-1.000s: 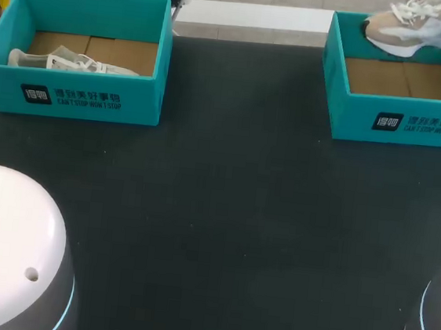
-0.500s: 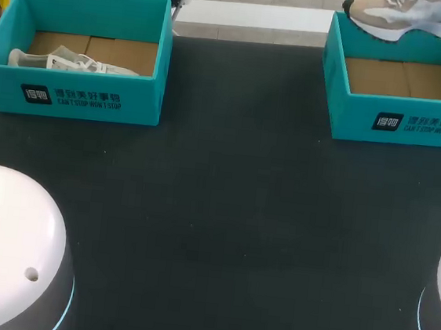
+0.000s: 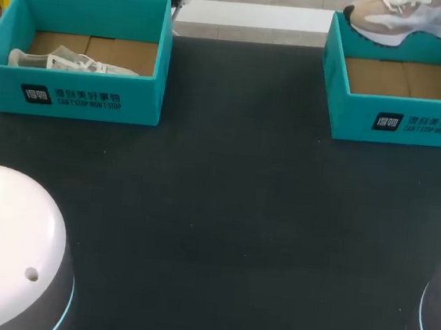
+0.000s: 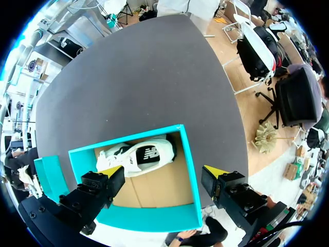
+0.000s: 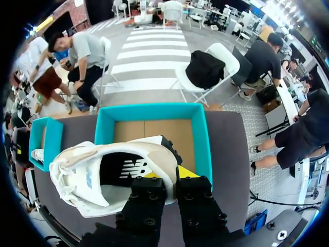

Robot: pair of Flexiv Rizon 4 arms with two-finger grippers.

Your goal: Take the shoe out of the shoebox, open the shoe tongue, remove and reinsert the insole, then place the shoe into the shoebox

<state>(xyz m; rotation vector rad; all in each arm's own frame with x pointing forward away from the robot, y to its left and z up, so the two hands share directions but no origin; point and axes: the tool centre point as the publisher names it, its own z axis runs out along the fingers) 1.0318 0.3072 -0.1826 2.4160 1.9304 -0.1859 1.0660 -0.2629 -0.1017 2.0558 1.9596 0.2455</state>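
Over the teal shoebox [image 3: 402,125], beige-and-white laced shoe [image 3: 413,18] in right claw [image 5: 169,174].

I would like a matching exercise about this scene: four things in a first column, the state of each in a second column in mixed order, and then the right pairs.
Column one:
1. left shoebox
2. right shoebox
3. left gripper
4. right gripper

Column two:
A. shut on the beige and white sneaker
B. its cardboard floor is bare
C. open, above a shoebox
D. a white sneaker lies inside it

Pairs: 1-D, 2-B, 3-C, 4-A
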